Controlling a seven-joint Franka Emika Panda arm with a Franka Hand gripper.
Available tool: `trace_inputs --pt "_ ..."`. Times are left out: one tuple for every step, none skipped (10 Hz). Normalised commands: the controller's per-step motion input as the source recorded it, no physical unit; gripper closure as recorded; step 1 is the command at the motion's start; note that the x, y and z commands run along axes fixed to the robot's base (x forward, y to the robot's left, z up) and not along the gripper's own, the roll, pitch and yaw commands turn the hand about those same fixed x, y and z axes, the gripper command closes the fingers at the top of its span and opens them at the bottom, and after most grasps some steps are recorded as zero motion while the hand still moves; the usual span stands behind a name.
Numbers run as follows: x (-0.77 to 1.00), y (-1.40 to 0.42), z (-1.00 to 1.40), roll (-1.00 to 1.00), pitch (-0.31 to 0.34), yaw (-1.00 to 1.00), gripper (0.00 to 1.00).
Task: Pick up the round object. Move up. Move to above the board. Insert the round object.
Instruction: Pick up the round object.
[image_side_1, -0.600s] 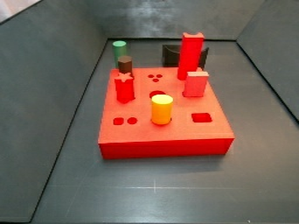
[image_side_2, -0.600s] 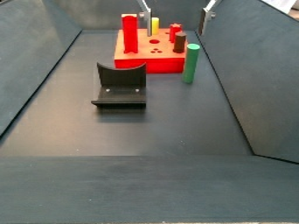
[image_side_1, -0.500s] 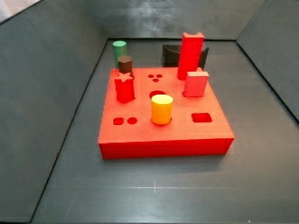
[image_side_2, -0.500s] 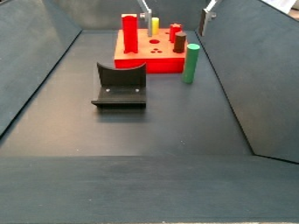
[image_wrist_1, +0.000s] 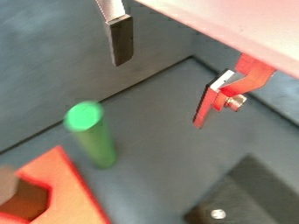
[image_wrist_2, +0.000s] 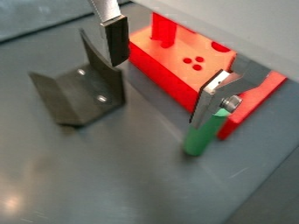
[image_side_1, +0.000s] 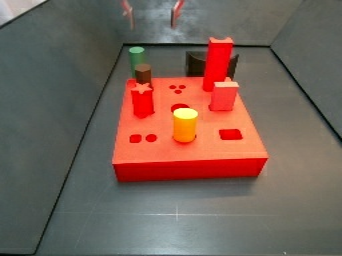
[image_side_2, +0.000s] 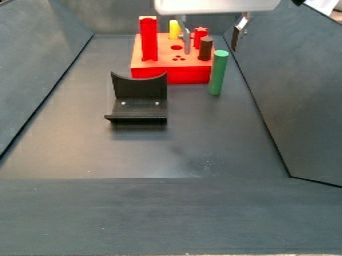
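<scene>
The hand (image_side_2: 203, 22) has come lower into both side views, fingers apart.

Gripper (image_wrist_2: 163, 74): in one side view only the fingertips (image_side_1: 177, 12) enter at the upper picture edge, in the other the housing too; the arm above is cut off. Round object (image_wrist_1: 91, 133): blurred in a wrist view, beneath the spread jaws and nearer one finger; in a side view (image_side_1: 136, 52) the dark red peg (image_side_1: 143, 74) hides its lower part. Board (image_wrist_1: 52, 188): only a corner shows in one wrist view. Fixture (image_side_1: 197, 63): partly hidden behind the tall red peg (image_side_1: 219, 59) in one side view, in full view in the other.
</scene>
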Motion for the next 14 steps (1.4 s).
trace_inputs --pt "-0.45 -0.59 -0.47 0.23 -0.179 0.54 0.00" --pt "-0.19 -0.63 -0.50 0.15 -0.167 0.50 0.00" --pt "-0.08 -0.67 -0.47 0.13 -0.163 0.43 0.00" --pt "-0.11 -0.40 -0.32 0.02 -0.131 0.17 0.00" --pt "0.08 -0.02 -0.26 0.00 -0.006 0.00 0.00" --pt "0.12 0.02 -0.35 0.00 0.013 0.00 0.00" --pt "0.06 0.00 -0.46 0.01 0.000 0.00 0.00" --pt "0.03 0.00 -0.53 0.00 0.000 0.00 0.00" --pt "0.00 0.00 -0.43 0.00 0.000 0.00 0.00" --pt "-0.03 0.00 0.00 0.00 0.000 -0.06 0.00" --pt "0.00 0.00 0.00 0.00 0.000 0.00 0.00" --pt "0.00 0.00 0.00 0.00 0.000 0.00 1.00" --pt "0.00 0.00 0.00 0.00 0.000 0.00 1.00" --pt "0.00 0.00 0.00 0.00 0.000 0.00 1.00"
